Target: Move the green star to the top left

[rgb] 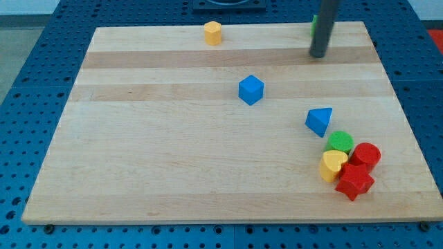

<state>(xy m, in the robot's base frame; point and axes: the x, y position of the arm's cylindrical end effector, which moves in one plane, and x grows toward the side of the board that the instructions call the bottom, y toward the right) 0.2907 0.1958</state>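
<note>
A yellow hexagonal block [212, 32] is seen at the wooden board's [138, 159] top edge, at about 11 o'clock from centre. A blue cube [251, 90] lies near centre. The tip [318, 54] is planted at 1 o'clock; no claw is fitted, so no grasp is shown. A sliver of green block [313, 25], its shape not discernible, is glimpsed behind the rod. At 4 o'clock, a blue triangular block [319, 121], green round block [340, 142], yellow heart [333, 165], red cylinder [365, 155] and red star [354, 182] are clustered.

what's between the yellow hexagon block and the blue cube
Nothing: in the camera view the stretch of board from the yellow hexagon block down to the blue cube is bare wood. My tip stands far off to the view's right.
</note>
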